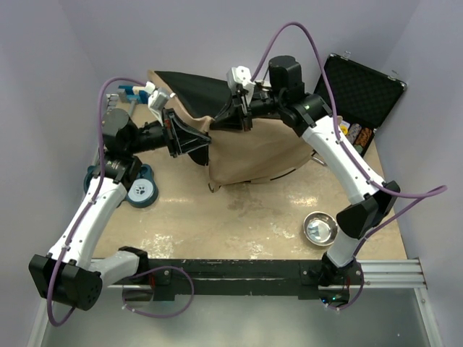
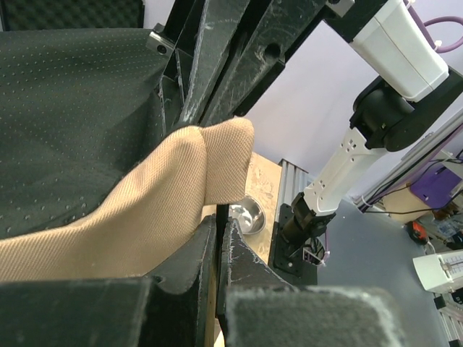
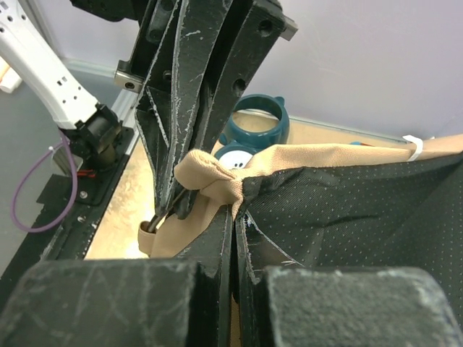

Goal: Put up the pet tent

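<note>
A: What is the left gripper (image 1: 197,144) doing?

B: Its jaws are clamped on the left edge of the pet tent (image 1: 253,148). The left wrist view shows a woven tan fold (image 2: 181,188) pinched between the black fingers. The dotted black lining (image 2: 72,108) lies just beside it.

A: And the right gripper (image 1: 230,118)?

B: That one is closed too, on the tent's upper edge. In the right wrist view a bunched tan hem (image 3: 210,173) is squeezed between the fingers, and the black lining spreads away to the right. A small tan loop (image 3: 148,235) hangs just below the pinch.

A: Where does the tent sit?

B: At the back middle of the table (image 1: 239,217), between the two grippers. It is slumped, not standing. The tan body sags onto the tabletop, while the black lining is pulled up into a peak toward the back left.

A: Is there any writing to read?

B: Only what looks like a paw-print mark on the white disc of a teal pet-bowl stand (image 1: 141,189), near the left arm. A white tie (image 3: 412,147) sits on the tent's hem, too small to read.

A: What else is around?

B: A round steel bowl (image 1: 320,228) sits front right, well apart from the tent. An open black case (image 1: 362,87) with foam lining stands at the back right. The packets beside it have labels too small to make out. Purple cables (image 1: 289,32) loop over both arms.
</note>
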`<action>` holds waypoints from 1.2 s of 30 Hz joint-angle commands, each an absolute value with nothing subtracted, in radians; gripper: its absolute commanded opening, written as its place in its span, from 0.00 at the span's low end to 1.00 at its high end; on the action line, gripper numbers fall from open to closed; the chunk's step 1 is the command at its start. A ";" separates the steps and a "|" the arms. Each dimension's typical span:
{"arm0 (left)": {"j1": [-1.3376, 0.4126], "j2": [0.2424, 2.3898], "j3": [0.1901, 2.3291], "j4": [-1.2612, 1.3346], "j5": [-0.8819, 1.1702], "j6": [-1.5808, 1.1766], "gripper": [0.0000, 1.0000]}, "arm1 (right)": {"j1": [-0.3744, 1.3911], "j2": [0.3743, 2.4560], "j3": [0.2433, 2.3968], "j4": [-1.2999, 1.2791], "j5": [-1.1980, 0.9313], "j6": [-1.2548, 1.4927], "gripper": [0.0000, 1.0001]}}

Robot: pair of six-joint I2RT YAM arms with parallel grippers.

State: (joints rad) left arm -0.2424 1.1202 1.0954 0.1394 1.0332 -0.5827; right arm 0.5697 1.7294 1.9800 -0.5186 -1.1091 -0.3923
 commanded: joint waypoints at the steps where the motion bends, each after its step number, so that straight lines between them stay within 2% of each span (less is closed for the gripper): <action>1: -0.232 1.146 1.114 0.094 0.988 -0.571 0.00 | 0.610 1.707 1.999 -0.592 -1.089 -0.472 0.00; 9: -0.232 1.127 1.095 0.104 1.000 -0.569 0.00 | 0.621 1.747 2.022 -0.827 -0.979 -0.734 0.00; 16: -0.232 1.123 1.049 0.071 1.014 -0.554 0.00 | 0.620 1.732 2.006 -0.813 -0.934 -0.775 0.00; 22: -0.235 1.109 0.982 0.028 1.034 -0.523 0.13 | 0.618 1.756 2.051 -0.828 -0.934 -0.770 0.00; 25: -0.236 1.092 0.957 0.014 1.040 -0.506 0.13 | 0.618 1.759 2.051 -0.828 -0.934 -0.769 0.00; 31: -0.241 1.069 0.916 0.015 1.054 -0.489 0.22 | 0.618 1.764 2.054 -0.824 -0.936 -0.759 0.00; 36: -0.241 1.066 0.897 0.012 1.049 -0.476 0.25 | 0.618 1.764 2.054 -0.822 -0.940 -0.755 0.00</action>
